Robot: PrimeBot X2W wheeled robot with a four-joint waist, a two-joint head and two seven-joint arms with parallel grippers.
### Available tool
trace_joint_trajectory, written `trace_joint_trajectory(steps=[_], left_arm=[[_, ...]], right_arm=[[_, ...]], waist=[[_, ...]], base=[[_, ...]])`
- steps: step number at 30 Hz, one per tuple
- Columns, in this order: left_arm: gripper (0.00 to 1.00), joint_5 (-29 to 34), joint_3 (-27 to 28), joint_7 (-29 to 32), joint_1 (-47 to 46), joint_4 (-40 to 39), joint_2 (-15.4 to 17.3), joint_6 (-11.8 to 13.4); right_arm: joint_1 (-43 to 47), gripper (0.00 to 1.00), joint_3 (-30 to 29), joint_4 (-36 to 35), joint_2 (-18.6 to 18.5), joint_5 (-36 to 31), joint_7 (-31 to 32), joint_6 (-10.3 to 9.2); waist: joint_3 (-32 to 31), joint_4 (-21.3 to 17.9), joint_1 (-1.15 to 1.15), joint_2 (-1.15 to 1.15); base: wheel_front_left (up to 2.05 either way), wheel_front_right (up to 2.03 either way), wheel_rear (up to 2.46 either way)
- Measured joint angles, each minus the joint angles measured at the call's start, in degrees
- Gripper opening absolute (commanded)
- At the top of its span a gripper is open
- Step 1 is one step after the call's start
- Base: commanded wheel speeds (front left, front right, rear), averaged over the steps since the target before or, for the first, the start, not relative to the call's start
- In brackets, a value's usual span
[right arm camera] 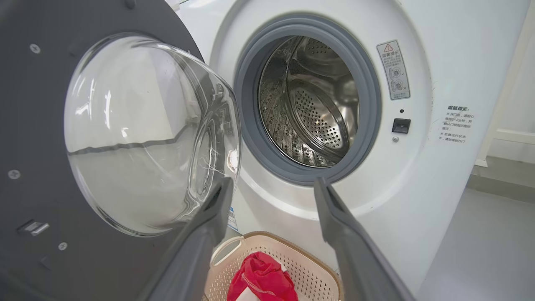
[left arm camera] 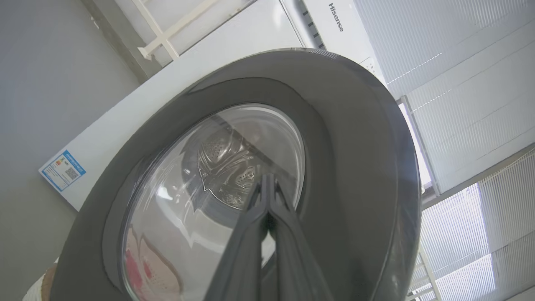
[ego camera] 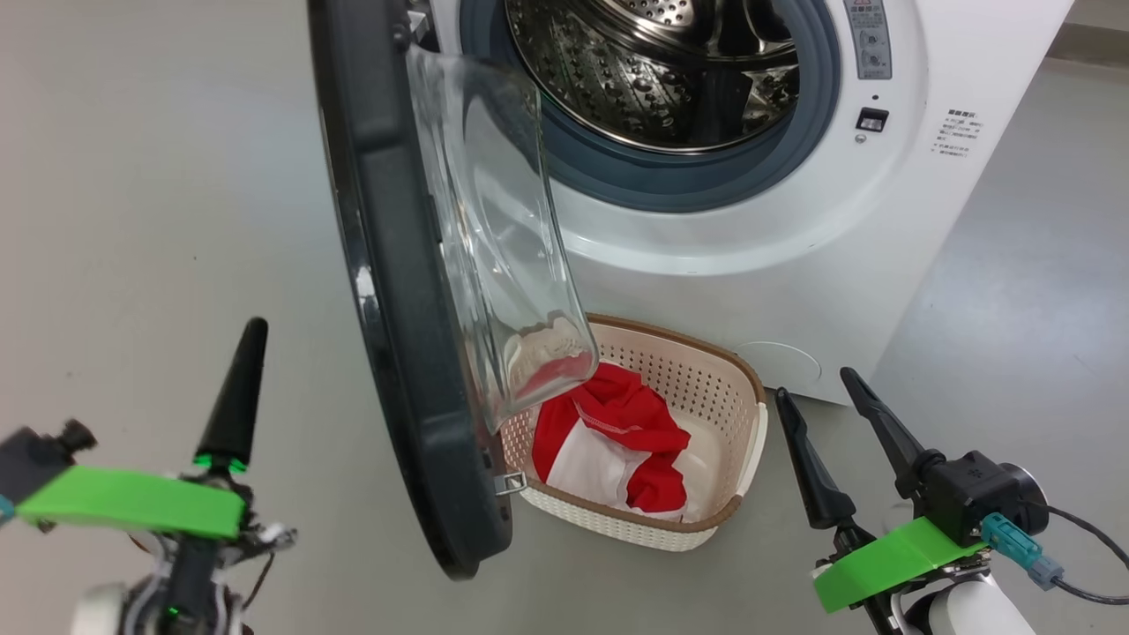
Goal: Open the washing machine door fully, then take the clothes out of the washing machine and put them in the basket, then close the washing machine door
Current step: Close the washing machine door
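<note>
one open door (ego camera: 410, 353), one basket (ego camera: 751, 414), clothes (ego camera: 631, 423) inside

We note long, tapering black fingers (ego camera: 231, 397) on the left pincer (ego camera: 254, 333) and right pincer (ego camera: 813, 384), each above a bright green plate (ego camera: 132, 501). The right wrist bears a teal plug (ego camera: 1014, 540) and a black cable (ego camera: 1094, 596).

Left gripper (ego camera: 251, 339): closed, shown at the lower left of the head view.
Left fingers (left arm camera: 255, 217): pressed together tip to tip, pointed up and slightly rightward in the head view.
Right gripper (ego camera: 813, 388): spread wide, shown at the lower right of the head view.
Right fingers (right arm camera: 209, 225): held well apart, leaned up and leftward in the head view.
Left wrist bracket (ego camera: 132, 503): green, laid flat below the fingers.
Right wrist bracket (ego camera: 891, 560): green, tilted.
</note>
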Motion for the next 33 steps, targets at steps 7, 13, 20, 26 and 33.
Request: trace_joint_trajectory(steps=[7,13,20,26,33], left_arm=[[0.00,-19.6,4.2,15.7,-4.0,-3.1,0.2,11.1],[0.00,-25.0,4.2,24.4,-4.2,-7.0,3.0,16.3],[0.00,-25.2,2.0,28.1,-4.2,-9.7,4.2,17.9],[0.00,-28.1,1.7,28.6,-4.1,-10.3,3.0,18.3],[0.00,-27.0,-0.7,26.8,-4.2,-10.6,1.4,16.6]], right_arm=[[0.0,1.00,0.0,0.0,0.0,0.0,0.0,0.00],[0.0,1.00,0.0,0.0,0.0,0.0,0.0,0.00],[-0.1,1.00,0.0,0.0,0.0,0.0,0.0,0.00],[-0.2,1.00,0.1,0.0,0.0,0.0,0.0,0.00],[-0.5,1.00,0.2,0.2,0.0,0.0,0.0,0.00]], waist=[[0.7,-0.6,0.00,0.00],[1.3,-1.0,0.00,0.00],[1.8,-1.3,0.00,0.00],[2.0,-2.3,0.00,0.00],[2.6,-4.2,0.00,0.00]], base=[[0.00,0.00,0.00],[0.00,0.00,0.00],[0.00,0.00,0.00],[0.00,0.00,0.00],[0.00,0.00,0.00]])
